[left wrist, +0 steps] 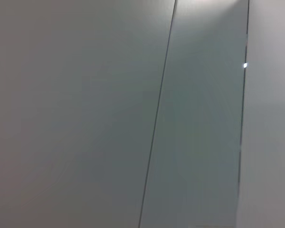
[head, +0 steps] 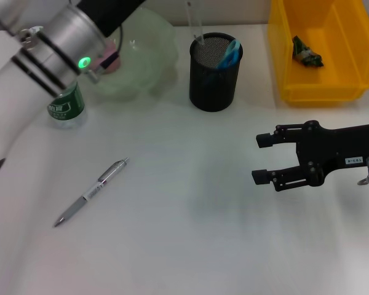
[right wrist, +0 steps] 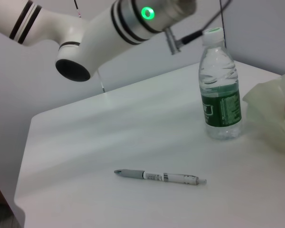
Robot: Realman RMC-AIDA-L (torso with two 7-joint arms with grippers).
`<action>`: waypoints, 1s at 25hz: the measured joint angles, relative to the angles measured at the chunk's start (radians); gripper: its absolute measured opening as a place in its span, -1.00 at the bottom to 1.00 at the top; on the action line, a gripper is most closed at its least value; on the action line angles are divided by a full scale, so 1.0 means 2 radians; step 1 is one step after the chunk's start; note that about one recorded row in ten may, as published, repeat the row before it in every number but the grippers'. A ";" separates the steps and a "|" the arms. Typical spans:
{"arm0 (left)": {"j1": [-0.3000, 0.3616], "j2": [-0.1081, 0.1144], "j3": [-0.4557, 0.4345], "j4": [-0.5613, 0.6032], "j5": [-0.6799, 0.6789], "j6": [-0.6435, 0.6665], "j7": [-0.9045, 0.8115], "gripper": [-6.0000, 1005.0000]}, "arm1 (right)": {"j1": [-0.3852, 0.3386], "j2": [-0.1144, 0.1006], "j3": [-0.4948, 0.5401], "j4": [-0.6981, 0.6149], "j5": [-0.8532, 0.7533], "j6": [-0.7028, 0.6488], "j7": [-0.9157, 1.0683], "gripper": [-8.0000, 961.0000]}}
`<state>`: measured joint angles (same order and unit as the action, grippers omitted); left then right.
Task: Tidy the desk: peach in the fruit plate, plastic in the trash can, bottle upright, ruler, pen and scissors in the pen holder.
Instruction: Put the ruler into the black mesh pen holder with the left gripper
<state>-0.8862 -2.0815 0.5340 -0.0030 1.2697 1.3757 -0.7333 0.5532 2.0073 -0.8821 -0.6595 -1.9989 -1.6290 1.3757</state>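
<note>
The grey pen (head: 92,192) lies on the white desk at front left, also in the right wrist view as the pen (right wrist: 159,176). The green-labelled bottle (head: 66,107) stands upright beside the pale green fruit plate (head: 141,58). A pink peach (head: 111,61) sits in the plate, mostly hidden by my left arm (head: 55,49). The black mesh pen holder (head: 215,74) holds blue-handled scissors (head: 229,54) and a clear ruler (head: 194,24). Green plastic (head: 307,52) lies in the yellow trash can (head: 295,92). My right gripper (head: 264,158) hovers open and empty at right, far from the pen.
My white left arm reaches up over the plate and out of the head view's top. The right wrist view shows the bottle (right wrist: 220,90), the plate's edge (right wrist: 273,114) and the desk's far corner (right wrist: 33,118).
</note>
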 joint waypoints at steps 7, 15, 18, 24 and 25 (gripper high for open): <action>-0.047 0.000 -0.012 -0.042 0.000 -0.080 0.051 -0.16 | 0.000 0.000 0.000 0.000 -0.001 0.001 -0.002 0.69; -0.062 0.000 -0.029 -0.057 0.007 -0.124 0.073 -0.14 | 0.000 0.001 0.000 0.000 -0.001 0.001 -0.006 0.69; -0.063 0.000 -0.029 -0.057 0.021 -0.125 0.084 -0.14 | 0.000 0.001 0.000 0.000 -0.001 0.001 -0.006 0.69; -0.064 0.000 -0.046 -0.062 0.036 -0.130 0.091 -0.13 | 0.000 0.001 0.000 0.000 -0.001 0.002 -0.006 0.69; -0.064 0.000 -0.046 -0.062 0.036 -0.130 0.091 -0.13 | 0.000 0.001 0.000 0.000 -0.001 0.002 -0.006 0.69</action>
<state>-1.0136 -2.0815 0.4413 -0.1270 1.3415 1.1158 -0.5522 0.5538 2.0096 -0.8820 -0.6596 -2.0004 -1.6245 1.3636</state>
